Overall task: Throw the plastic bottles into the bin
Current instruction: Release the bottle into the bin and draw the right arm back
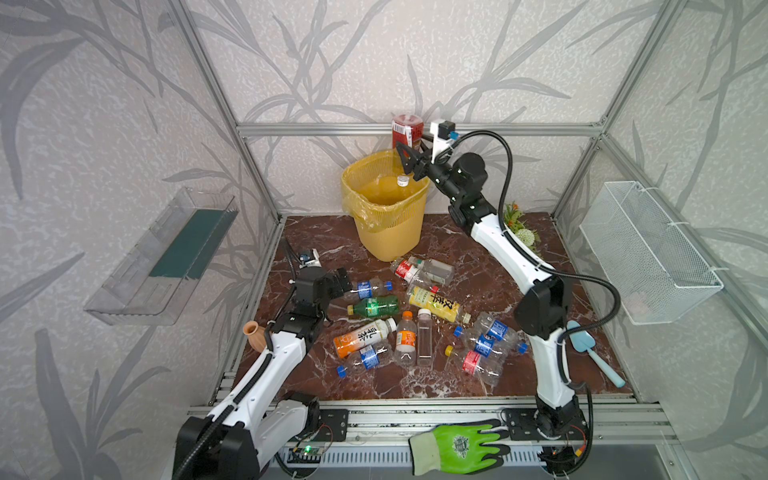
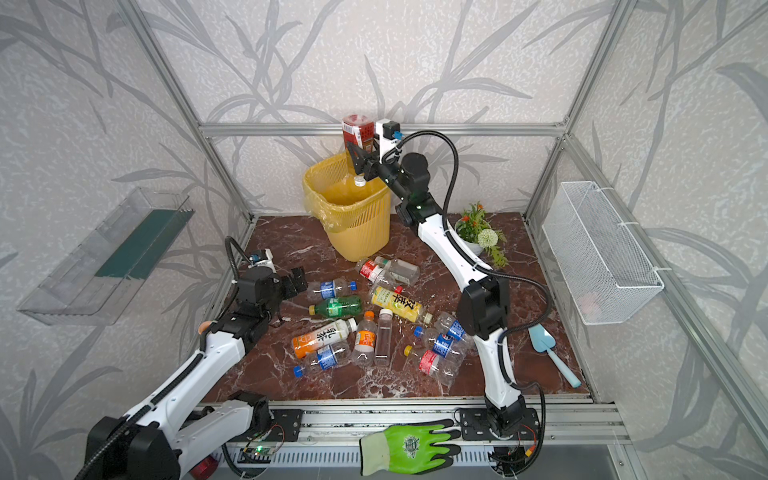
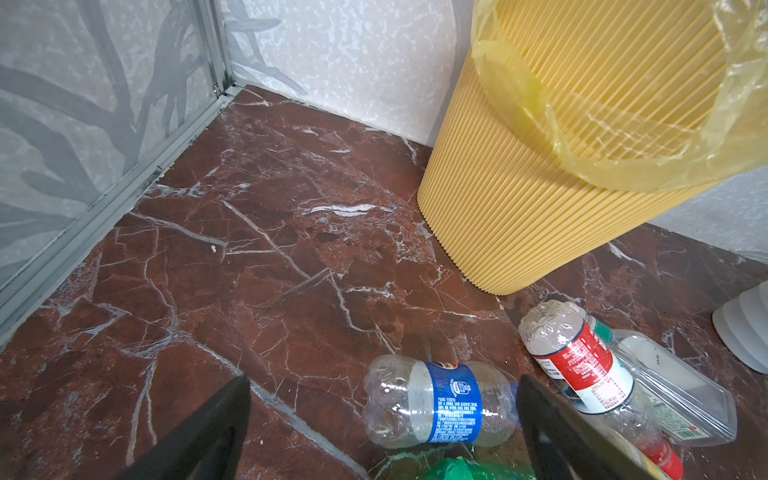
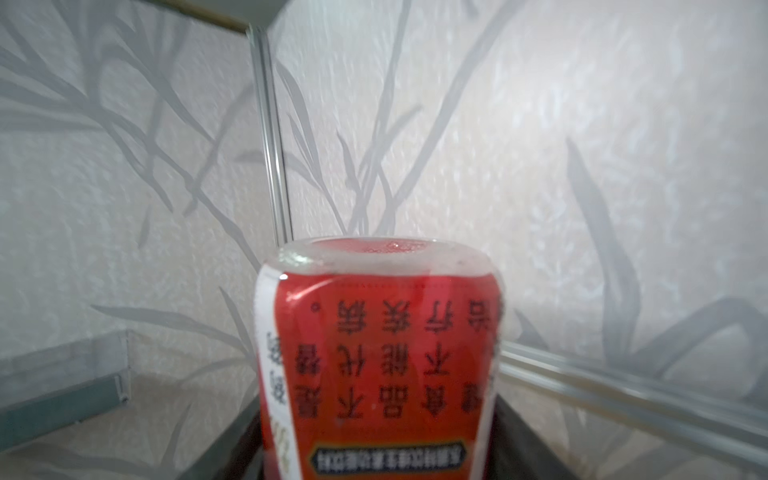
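My right gripper [image 1: 415, 157] [image 4: 376, 419] is raised over the yellow ribbed bin [image 1: 386, 216] [image 2: 353, 224] at the back. It is opening around a red-labelled plastic bottle [image 1: 407, 129] [image 4: 374, 353], upside down with its white cap [image 1: 402, 180] at the bin's mouth. Several more plastic bottles lie on the marble floor, among them a green one [image 1: 374, 307] and an orange-labelled one [image 1: 361, 337]. My left gripper [image 1: 345, 280] [image 3: 384, 382] is open, low at the left, its fingers above and short of a blue-labelled bottle [image 3: 440, 403] [image 1: 370, 287] without touching it.
A terracotta vase [image 1: 254, 332] stands beside my left arm. A white flower pot [image 2: 473, 232] sits under my right arm, with a blue scoop [image 1: 582, 340] by the right wall. A wire basket [image 1: 648, 257] hangs on the right, a clear shelf [image 1: 162, 257] on the left. A green glove [image 1: 457, 446] lies on the front rail.
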Controlling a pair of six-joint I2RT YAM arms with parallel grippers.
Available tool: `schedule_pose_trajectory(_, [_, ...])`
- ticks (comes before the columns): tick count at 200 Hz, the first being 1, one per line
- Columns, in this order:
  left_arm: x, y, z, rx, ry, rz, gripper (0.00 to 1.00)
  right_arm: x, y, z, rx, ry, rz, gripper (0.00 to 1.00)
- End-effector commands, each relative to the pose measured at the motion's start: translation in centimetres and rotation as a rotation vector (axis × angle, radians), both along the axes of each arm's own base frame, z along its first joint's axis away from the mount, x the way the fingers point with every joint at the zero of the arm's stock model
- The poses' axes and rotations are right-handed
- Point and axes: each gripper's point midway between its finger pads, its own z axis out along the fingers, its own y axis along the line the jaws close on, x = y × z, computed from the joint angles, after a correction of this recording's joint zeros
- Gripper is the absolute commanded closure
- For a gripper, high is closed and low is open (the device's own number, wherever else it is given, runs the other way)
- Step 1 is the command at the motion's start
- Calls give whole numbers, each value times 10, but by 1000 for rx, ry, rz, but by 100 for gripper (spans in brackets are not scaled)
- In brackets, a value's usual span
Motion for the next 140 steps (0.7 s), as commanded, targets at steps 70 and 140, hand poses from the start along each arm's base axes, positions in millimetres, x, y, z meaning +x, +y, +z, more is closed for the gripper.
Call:
schedule_pose_trajectory(70, [-11,-8,23,8,-59,-43,1,-79,-51,49,-85,-75,-96,5])
schedule_pose_trajectory(140, [-26,-50,13,108,-24,-195,1,-143,-136,-100,-229,144,-232,5])
